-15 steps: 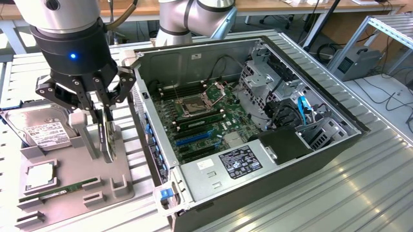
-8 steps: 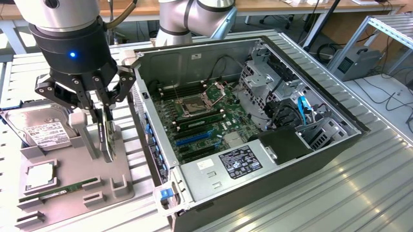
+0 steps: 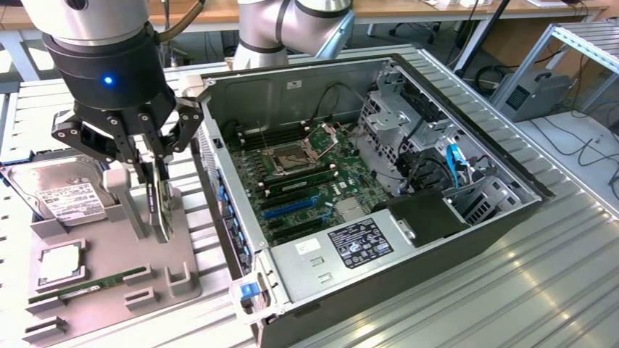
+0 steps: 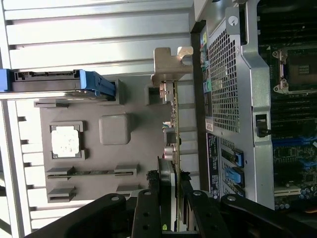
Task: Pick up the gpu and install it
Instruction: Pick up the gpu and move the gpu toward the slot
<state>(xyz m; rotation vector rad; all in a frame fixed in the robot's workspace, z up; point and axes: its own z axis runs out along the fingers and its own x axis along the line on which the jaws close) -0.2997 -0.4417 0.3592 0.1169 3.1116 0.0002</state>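
The black two-fingered gripper [image 3: 150, 174] [image 4: 168, 194] hangs over the exterior view's left side of the bench, its jaws pinching the upper edge of the gpu [image 3: 162, 214] [image 4: 174, 114], a thin flat green circuit-board card with a long silver metal end bracket; in the wrist view the dark fingers [image 4: 147, 213] sit on either side of the card, which shows edge-on with its bracket at the far end. The gpu stands upright on its long edge over the flat grey plastic fixture tray [image 3: 106, 246] [image 4: 133, 148], just beside the open computer case; whether its lower edge rests in the tray's slot or hangs clear of it cannot be told. On the same tray lie a narrow green RAM stick [image 3: 92, 284] [image 4: 91, 172] between low grey holders, a small square silver processor chip [image 3: 60, 262] [image 4: 67, 141] in its own pocket, and a silver boxy hard drive with a white label [image 3: 63, 192] [image 4: 44, 82] propped at a tilt. Beyond the card, toward the exterior view's right, the black tower computer case [image 3: 483, 148] lies on its side with its panel off, showing the green motherboard [image 3: 309, 174] [image 4: 292, 99] with blue expansion slots and a silver-grey power supply box with a black label [image 3: 358, 243]. Everything rests on a ribbed aluminium table [image 3: 483, 290] [image 4: 99, 39], and the silver robot arm [image 3: 280, 22] rises behind the case
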